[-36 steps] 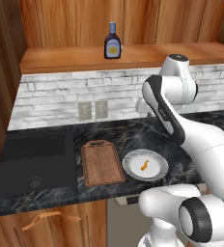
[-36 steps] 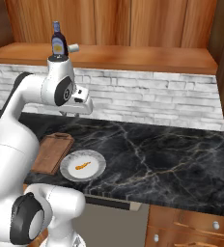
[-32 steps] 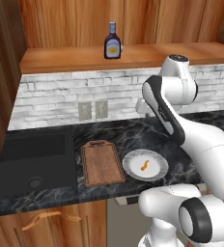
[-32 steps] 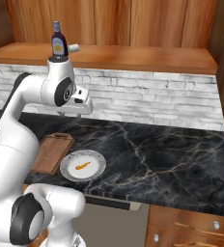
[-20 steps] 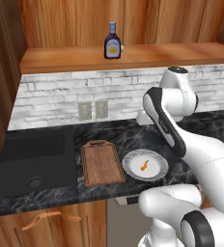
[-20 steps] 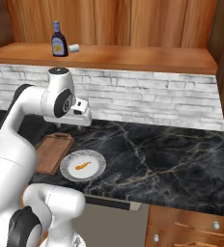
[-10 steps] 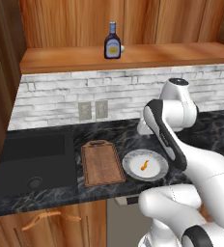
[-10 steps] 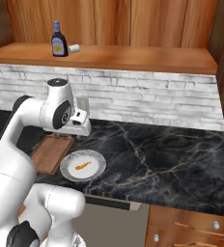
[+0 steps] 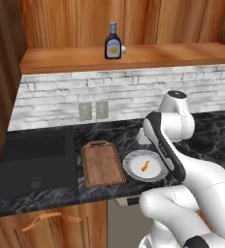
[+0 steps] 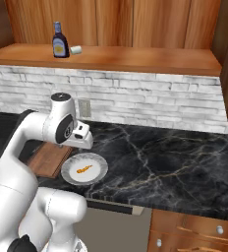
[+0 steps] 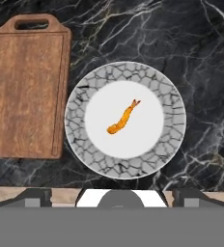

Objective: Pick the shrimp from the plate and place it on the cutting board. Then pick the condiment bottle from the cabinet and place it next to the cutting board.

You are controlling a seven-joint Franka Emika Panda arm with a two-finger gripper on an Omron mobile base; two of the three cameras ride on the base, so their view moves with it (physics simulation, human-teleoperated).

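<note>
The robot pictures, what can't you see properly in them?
- Fingers: in the left base view the arm's own links cover them, so how far they hang above the plate stays hidden.
- Condiment bottle: too small in the right base view to read its label.
- Small white thing beside the bottle: too tiny to name.
- Cutting board: in the right base view the arm covers only its far end.
- Shrimp: clear.
</note>
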